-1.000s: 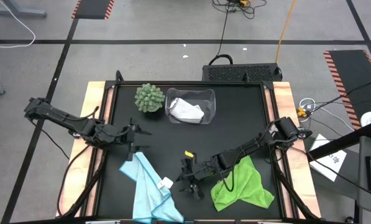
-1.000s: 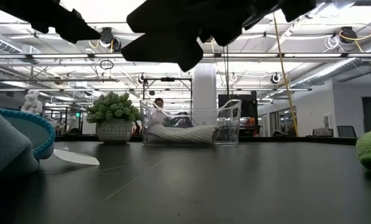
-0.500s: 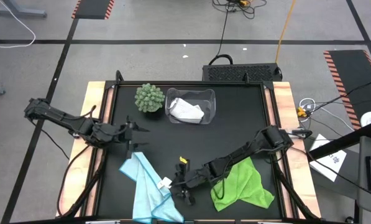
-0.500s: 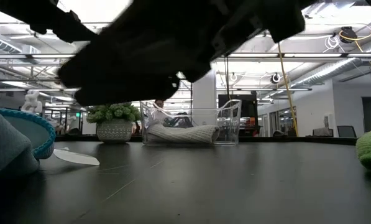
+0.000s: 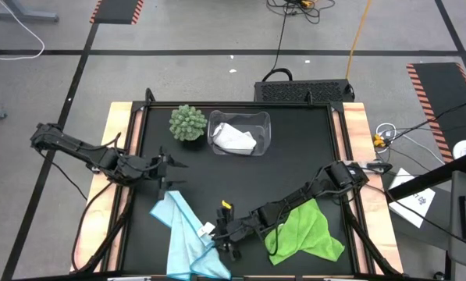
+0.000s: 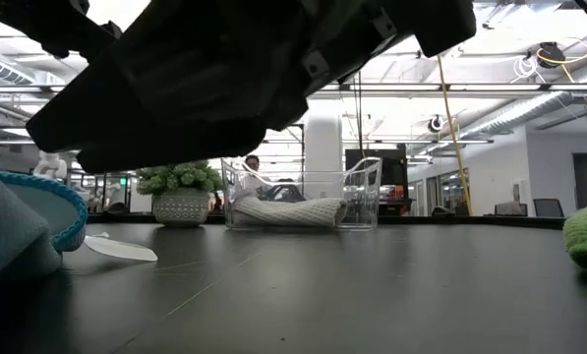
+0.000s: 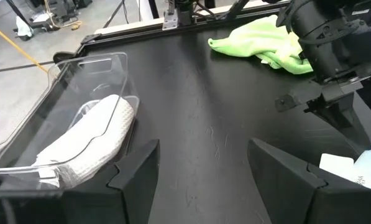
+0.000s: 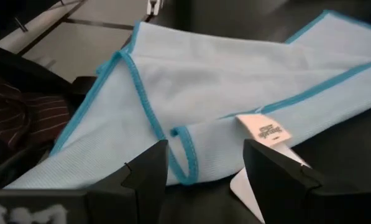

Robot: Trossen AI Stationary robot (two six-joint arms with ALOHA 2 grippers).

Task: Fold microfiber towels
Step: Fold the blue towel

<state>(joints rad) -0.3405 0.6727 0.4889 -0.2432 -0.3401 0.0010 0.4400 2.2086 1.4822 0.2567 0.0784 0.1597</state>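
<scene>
The light blue towel (image 5: 187, 238) lies crumpled flat at the table's near left, with its white tag (image 8: 265, 132) at its right edge. My right gripper (image 5: 223, 234) is open just right of that tag. In its wrist view the gripper (image 8: 204, 177) has its fingers on either side of a folded-over corner (image 8: 186, 149) and touches nothing. The lime green towel (image 5: 307, 234) lies bunched at the near right. The white towel (image 5: 234, 137) lies in the clear bin (image 5: 217, 123). My left gripper (image 5: 166, 170) is open and empty, beyond the blue towel's far end.
A round green spiky plant (image 5: 187, 122) stands at the far left, beside the clear bin. Bare black table lies between the bin and the towels. A person (image 6: 251, 165) shows in the room beyond the table.
My right gripper has moved toward the table's left edge, away from the green towel and up to the blue towel's tag, staying open. The towels have not moved.
</scene>
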